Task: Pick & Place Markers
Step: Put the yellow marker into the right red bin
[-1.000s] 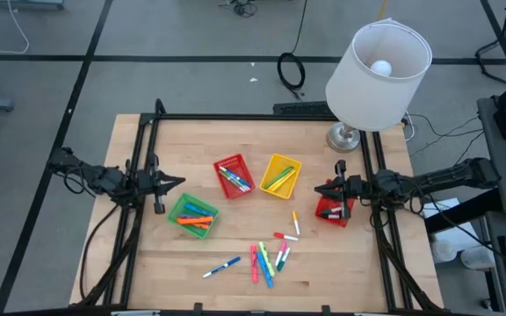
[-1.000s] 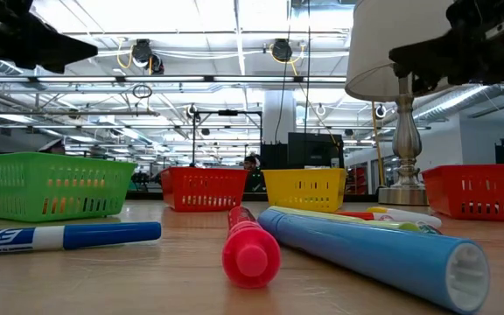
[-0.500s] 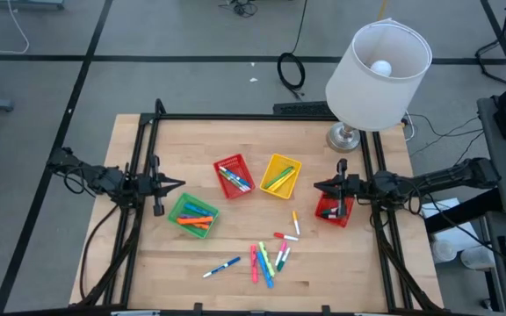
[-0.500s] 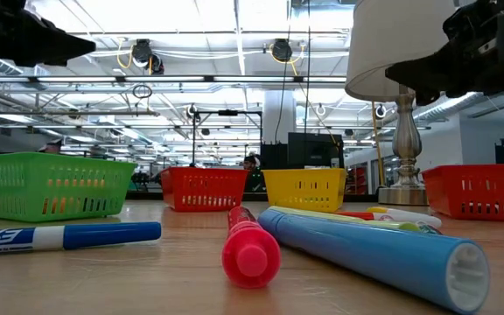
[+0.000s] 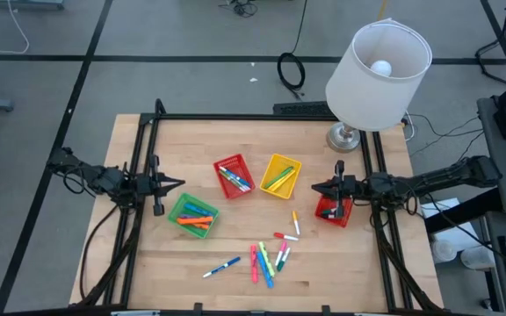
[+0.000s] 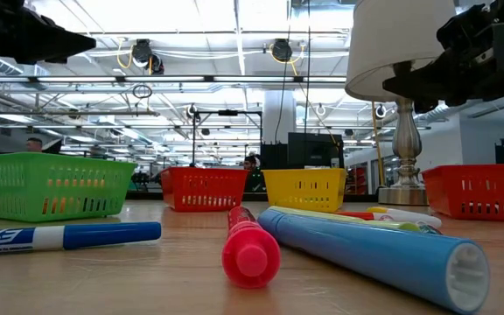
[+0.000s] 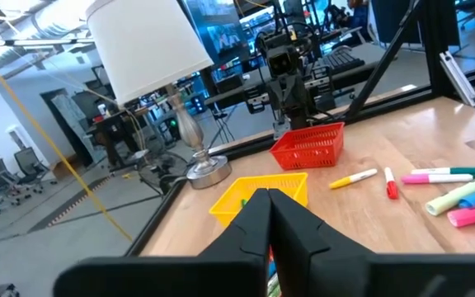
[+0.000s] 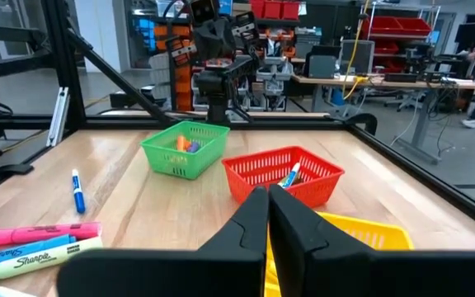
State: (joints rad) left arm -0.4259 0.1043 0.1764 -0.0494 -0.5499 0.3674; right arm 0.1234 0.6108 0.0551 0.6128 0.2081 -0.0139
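Sorting is sitting partway along, as I judge it: a loose group of markers (image 5: 269, 255) is lying on the bare wood near the front edge, while others are already resting inside the baskets farther back. A blue-and-white marker (image 5: 222, 267) is lying alone to the left of the cluster, its barrel smooth and glossy. Beside it the pink, green and blue pens are lying close together, thick round tubes of shiny plastic, and a little farther an orange-and-white marker (image 5: 295, 223) and a red-tipped one are lying apart from them. All of these are waiting to be picked up.

The wooden table (image 5: 165, 254) is showing a pale grain, ringed by a black metal frame. Farther in, the green basket (image 5: 191, 215) is holding orange and blue pens, the red basket (image 5: 233, 176) several mixed ones, and the yellow basket (image 5: 279, 175) a green one; all are rectangular mesh plastic. A second red basket (image 5: 333, 209) is sitting at the right.

The left gripper (image 5: 176, 183) is hovering just beside the green basket, fingers pressed together on nothing. The right gripper (image 5: 316, 187) is hanging over the right red basket's edge, likewise closed and empty. Farthest back, a metal-based lamp with a white fabric shade (image 5: 378, 63) is standing.
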